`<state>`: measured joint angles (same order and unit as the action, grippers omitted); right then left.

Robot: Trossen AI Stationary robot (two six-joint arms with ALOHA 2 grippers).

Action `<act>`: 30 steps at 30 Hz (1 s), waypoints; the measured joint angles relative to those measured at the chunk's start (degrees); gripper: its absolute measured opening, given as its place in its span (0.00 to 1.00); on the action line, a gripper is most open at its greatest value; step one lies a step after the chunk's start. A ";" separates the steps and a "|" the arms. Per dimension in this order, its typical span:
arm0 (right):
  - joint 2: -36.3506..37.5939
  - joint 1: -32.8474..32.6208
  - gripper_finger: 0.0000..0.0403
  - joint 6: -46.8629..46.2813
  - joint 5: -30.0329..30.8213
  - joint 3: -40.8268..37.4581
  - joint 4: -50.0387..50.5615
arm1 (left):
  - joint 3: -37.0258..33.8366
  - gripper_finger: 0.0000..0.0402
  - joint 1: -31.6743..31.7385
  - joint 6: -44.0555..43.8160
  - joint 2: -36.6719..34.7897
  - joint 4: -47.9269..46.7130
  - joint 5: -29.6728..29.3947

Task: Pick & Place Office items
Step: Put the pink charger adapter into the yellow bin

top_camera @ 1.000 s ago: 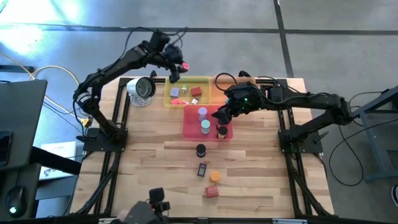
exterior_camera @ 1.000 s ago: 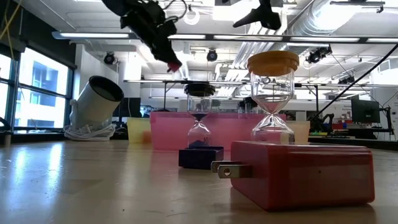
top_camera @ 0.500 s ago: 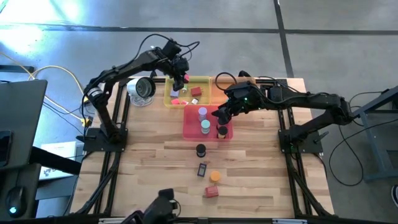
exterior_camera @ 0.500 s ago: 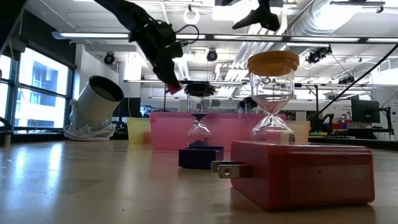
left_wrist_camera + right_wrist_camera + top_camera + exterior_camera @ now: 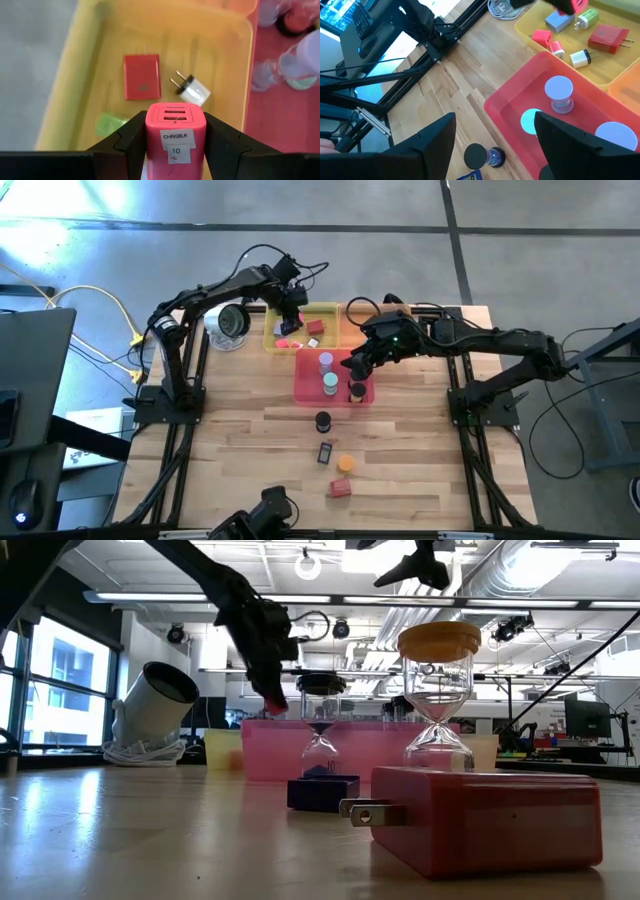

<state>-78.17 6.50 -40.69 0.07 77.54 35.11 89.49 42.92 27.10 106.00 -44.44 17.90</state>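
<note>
The pink charger (image 5: 175,142) is clamped between the left gripper's (image 5: 175,150) two dark fingers, label side up, hanging just above the yellow tray (image 5: 75,90). Down in that tray sit a red charger (image 5: 142,76), a small white plug (image 5: 192,90) and a green piece (image 5: 111,123), all lying apart from each other.

Next to the yellow tray is the pink tray (image 5: 307,380), with a few little hourglass timers standing in it: a lilac-topped one (image 5: 559,90), a teal one (image 5: 330,383) and a dark one (image 5: 356,390).

The right gripper (image 5: 492,145) hovers over the pink tray's corner with its fingers spread wide and nothing in them.

Still out on the table (image 5: 240,450): a black-topped timer (image 5: 322,421), a dark blue block (image 5: 325,452), an orange-topped timer (image 5: 346,464) and a red charger block (image 5: 341,488).
</note>
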 joint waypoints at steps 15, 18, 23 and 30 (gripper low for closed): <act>0.00 -1.70 0.64 -0.04 -0.01 0.00 -0.24 | 0.00 0.39 -3.00 -3.15 6.39 -0.70 -3.29; 0.00 -2.30 0.64 -0.17 0.02 0.00 -0.32 | 0.00 0.39 -3.00 -3.15 7.72 -0.72 -3.65; 0.00 -3.18 0.64 -0.22 0.67 0.00 -1.27 | 0.00 0.39 -2.89 -4.92 9.07 -0.57 -4.49; 0.00 -4.33 0.64 -0.22 1.65 0.00 -1.33 | 0.00 0.39 -2.04 -4.91 9.11 0.14 -4.67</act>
<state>-78.17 2.17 -40.91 1.72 77.54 33.78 89.49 40.89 22.19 115.11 -44.30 13.22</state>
